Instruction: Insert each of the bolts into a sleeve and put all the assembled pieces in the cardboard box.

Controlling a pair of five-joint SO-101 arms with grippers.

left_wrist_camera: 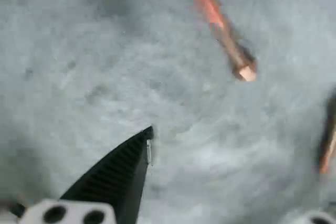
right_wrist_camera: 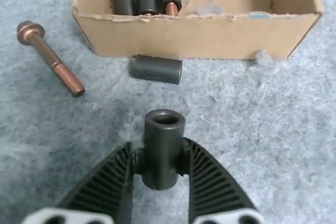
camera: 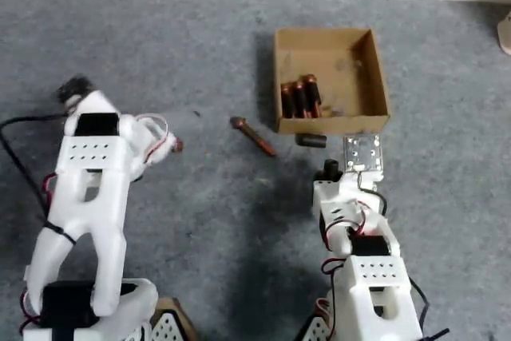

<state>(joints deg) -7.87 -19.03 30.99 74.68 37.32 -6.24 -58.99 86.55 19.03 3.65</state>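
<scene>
The right gripper (right_wrist_camera: 160, 149) is clamped on a sleeve (right_wrist_camera: 164, 129), which it holds upright with the bore facing up. This orientation presents an open hole, so a bolt can be fed in from above. In the high view the held sleeve sits at 6 o'clock from the cardboard box (camera: 347, 61), near it, which should keep the transfer after assembly short.

A spare sleeve (right_wrist_camera: 156, 69) lies on its side on the carpet (camera: 200, 37). It is just beside the near wall of the box, at 12 o'clock from the held sleeve. One bolt (camera: 254, 135) lies loose on the carpet at 8 o'clock from the box, between the two arms and apart from both sleeves.

Three assembled pieces (camera: 299, 97) rest side by side in the 7 o'clock corner of the box. Judged from this, two assemblies remain to be made.

The left gripper (camera: 162, 144) is positioned at 9 o'clock from the loose bolt. A small copper piece (camera: 177, 146), probably a second bolt, shows at its tip. This gripper is wide open.
</scene>
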